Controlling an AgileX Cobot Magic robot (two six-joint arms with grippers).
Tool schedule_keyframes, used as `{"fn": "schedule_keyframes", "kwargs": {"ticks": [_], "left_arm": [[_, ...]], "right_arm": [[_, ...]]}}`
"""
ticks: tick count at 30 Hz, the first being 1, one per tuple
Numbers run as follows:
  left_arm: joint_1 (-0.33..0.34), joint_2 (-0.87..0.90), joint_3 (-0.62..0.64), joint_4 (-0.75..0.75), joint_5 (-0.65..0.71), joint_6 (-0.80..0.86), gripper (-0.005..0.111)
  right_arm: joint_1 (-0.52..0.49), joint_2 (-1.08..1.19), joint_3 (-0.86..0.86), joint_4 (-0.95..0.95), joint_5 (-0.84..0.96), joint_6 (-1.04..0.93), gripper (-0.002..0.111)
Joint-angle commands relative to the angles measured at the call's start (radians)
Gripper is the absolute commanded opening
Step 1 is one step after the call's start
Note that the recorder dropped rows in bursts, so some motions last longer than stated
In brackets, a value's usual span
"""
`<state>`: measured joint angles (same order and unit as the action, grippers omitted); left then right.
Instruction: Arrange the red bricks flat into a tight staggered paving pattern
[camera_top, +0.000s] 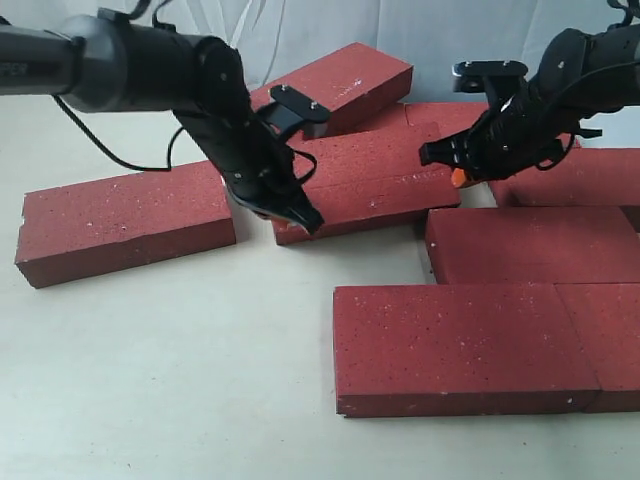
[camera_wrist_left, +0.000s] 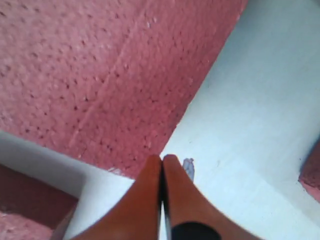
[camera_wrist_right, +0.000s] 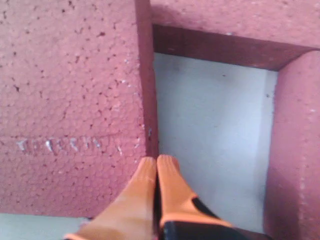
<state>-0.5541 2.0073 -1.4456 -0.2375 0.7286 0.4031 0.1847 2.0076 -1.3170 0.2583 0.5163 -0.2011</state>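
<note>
Though some dark-red grainy rectangular bricks (camera_top: 455, 345) lie flat by the worktop's (camera_top: 180, 400) right edge, others sit askew; left tool (camera_top: 306, 216) and right tool (camera_top: 457, 178) are pinched closed, empty.

Black arms (camera_top: 130, 60), thin cables (camera_top: 120, 163), orange tool fingers (camera_wrist_left: 145, 200)
</note>
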Motion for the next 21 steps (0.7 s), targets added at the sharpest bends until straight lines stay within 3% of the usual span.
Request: {"fn": "schedule_keyframes", "kwargs": {"ticks": [1, 13, 21], "left_arm": [[0.044, -0.084, -0.007, 0.003, 0.01, -0.008, 0.0], [0.239, -0.111, 0.05, -0.001, -0.076, -0.061, 0.0], [0.271, -0.104, 0.151, -0.062, -0.227, -0.063, 0.0]], "right_arm": [[0.031, -0.008, -0.006, 0.006, 0.004, -0.029, -0.001], [0.034, -0.089, -0.006, -0.04, -0.056, -0.034, -0.001], [0.025, -0.012, -0.006, -0.073, -0.095, -0.031, -0.001]]}}
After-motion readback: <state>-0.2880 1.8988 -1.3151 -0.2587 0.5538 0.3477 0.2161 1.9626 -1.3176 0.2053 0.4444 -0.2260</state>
